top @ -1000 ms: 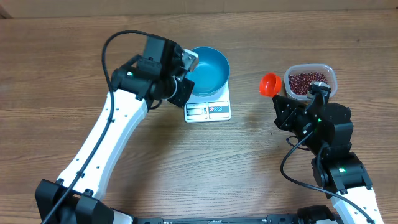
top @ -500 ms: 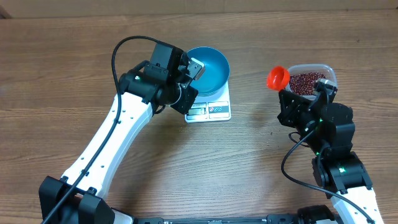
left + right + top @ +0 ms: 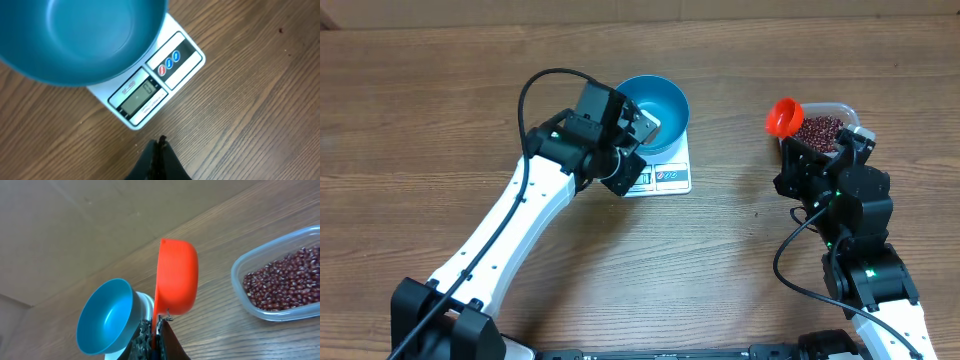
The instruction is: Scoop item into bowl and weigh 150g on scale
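Looks barely started: bowl (image 3: pixel 85 35) empty on scale (image 3: pixel 175 55), beans (image 3: pixel 285 282) in tub (image 3: pixel 272 315), right gripper (image 3: pixel 155 329) clamped on orange scoop (image 3: pixel 175 277), left gripper (image 3: pixel 159 150) pinched together on nothing, scooping and weighing left

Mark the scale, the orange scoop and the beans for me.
scale (image 3: pixel 152 82), left wrist view, front panel beside the display.
orange scoop (image 3: pixel 176 277), right wrist view, outside of its cup.
beans (image 3: pixel 282 282), right wrist view, middle of the heap.

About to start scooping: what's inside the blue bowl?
Nothing visible: the bowl shows bare blue inside. Overhead, the left arm covers its near-left rim, so that bit is unseen there.
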`<state>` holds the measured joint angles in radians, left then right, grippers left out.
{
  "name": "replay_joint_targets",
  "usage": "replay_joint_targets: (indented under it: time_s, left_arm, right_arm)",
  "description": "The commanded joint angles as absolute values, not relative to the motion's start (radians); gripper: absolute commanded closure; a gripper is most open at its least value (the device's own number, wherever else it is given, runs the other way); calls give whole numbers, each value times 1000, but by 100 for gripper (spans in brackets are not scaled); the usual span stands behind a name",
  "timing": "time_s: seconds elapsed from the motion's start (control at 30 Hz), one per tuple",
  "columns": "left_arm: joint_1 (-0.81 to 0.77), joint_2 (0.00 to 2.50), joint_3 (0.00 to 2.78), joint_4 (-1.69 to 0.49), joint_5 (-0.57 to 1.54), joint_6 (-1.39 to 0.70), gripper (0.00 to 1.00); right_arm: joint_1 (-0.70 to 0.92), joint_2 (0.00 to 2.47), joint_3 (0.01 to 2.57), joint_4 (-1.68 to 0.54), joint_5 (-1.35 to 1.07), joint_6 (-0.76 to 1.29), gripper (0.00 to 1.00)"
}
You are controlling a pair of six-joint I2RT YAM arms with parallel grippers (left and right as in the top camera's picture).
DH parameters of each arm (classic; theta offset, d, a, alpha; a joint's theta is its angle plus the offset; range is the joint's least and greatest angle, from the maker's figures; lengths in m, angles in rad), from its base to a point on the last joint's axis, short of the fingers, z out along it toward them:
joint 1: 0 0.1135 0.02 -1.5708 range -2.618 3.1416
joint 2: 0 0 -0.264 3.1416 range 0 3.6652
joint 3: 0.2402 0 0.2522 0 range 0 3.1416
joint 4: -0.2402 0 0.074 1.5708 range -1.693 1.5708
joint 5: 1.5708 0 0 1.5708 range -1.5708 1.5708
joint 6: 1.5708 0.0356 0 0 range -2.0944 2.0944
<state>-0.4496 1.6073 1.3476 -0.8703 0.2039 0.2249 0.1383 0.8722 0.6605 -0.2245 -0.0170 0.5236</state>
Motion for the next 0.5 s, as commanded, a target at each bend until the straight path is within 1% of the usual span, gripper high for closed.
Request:
replay_joint_targets:
  time_s: [0.0, 0.37, 0.47]
  left_arm:
    - [-467, 1587, 1343, -855, 198, 274, 96]
    - [-540, 1665, 1343, -823, 175, 274, 96]
    - [-574, 1687, 1343, -808, 134, 274, 96]
  right_arm:
    - [133, 860, 682, -215, 10, 518, 96]
    - [133, 866, 682, -205, 10, 519, 96]
    - [133, 866, 682, -204, 9, 519, 96]
